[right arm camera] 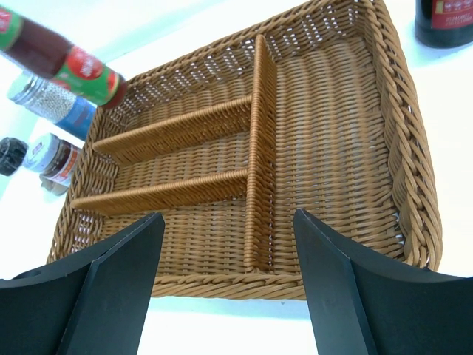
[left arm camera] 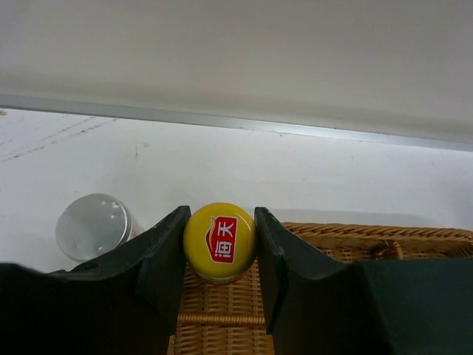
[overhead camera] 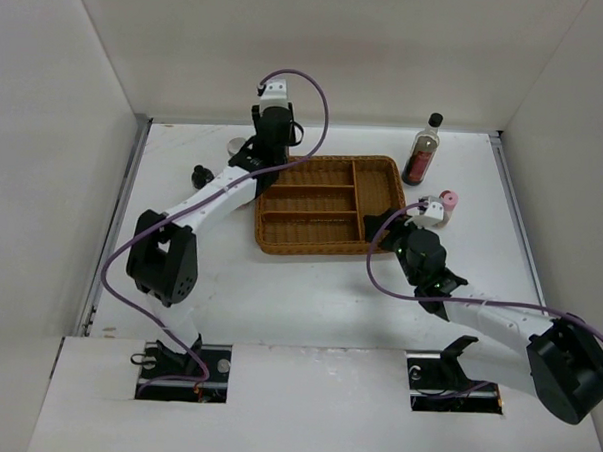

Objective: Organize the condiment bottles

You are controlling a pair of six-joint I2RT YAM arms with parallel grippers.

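Yellow-capped bottle (left arm camera: 219, 244) clamped in L gripper (left arm camera: 220, 228) above wicker tray (left arm camera: 384, 240) edge.

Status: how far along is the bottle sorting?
Nothing done yet: the brown wicker divided tray is empty in every compartment. In hand: the left gripper is shut on the yellow-capped red-green bottle at the tray's far-left corner; the right gripper is open. Left: the tall dark black-capped bottle, pink-capped bottle, silver-lidded jar and black-capped tan jar stand outside it.

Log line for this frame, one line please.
left gripper: shut on yellow-capped bottle at tray corner | right gripper: open, near tray | tray: no bottles in it
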